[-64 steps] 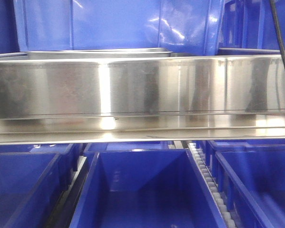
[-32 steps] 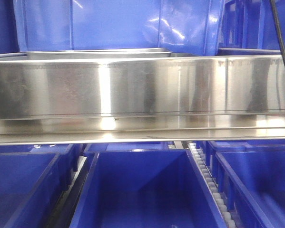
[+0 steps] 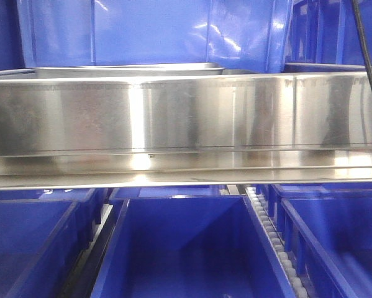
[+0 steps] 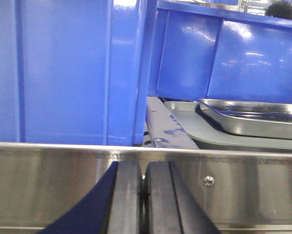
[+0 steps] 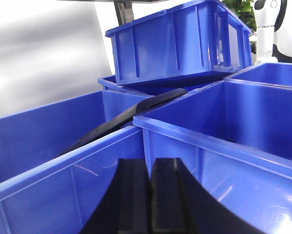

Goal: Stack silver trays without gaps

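A shiny silver tray [image 4: 255, 119] with a rolled rim lies at the right of the left wrist view, resting in a wider grey tray-shaped piece [image 4: 194, 129]. A thin grey rim [image 3: 130, 70] shows in the front view just above the steel band; I cannot tell whether it is a tray. My left gripper [image 4: 143, 195] is shut and empty, low in front of the steel band, well short of the tray. My right gripper [image 5: 149, 195] is shut and empty, pointing into a blue crate [image 5: 209, 161]. Neither gripper shows in the front view.
A long flat steel band [image 3: 186, 115] with a bolt head [image 4: 208, 181] crosses between my left gripper and the tray. Blue crates stand behind it [image 4: 63, 68] and below it [image 3: 186, 248]. A roller rail [image 3: 269, 233] runs between the lower crates. A black cable [image 3: 367, 62] hangs at right.
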### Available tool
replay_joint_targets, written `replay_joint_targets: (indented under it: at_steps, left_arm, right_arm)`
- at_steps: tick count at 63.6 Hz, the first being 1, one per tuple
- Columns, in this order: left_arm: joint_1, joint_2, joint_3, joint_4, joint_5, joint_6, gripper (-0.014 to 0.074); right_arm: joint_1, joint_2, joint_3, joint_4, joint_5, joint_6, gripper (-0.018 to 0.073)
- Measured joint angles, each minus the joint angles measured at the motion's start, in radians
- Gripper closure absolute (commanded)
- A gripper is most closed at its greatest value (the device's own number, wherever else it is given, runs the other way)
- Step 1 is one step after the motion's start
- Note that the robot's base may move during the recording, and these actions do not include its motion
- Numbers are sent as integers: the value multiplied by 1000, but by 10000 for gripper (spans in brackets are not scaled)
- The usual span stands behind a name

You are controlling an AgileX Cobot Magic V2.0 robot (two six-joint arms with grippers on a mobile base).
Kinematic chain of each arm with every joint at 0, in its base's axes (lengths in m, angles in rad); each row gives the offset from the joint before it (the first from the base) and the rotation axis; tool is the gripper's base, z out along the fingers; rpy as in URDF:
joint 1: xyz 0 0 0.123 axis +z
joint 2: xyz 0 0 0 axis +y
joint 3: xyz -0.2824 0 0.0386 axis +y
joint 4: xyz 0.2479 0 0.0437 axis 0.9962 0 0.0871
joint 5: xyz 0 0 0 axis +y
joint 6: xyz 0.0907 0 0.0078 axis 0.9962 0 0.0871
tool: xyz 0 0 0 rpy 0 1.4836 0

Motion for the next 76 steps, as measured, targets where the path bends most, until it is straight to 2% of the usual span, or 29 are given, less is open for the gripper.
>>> replay_joint_targets:
  at_steps: [27,76]
  left_arm:
    - [27,0,0,-6,-4,0,592]
    - [27,0,0,-6,-4,0,592]
  right_arm:
    - [0,0,0,0,0,0,637]
    - [0,0,0,0,0,0,637]
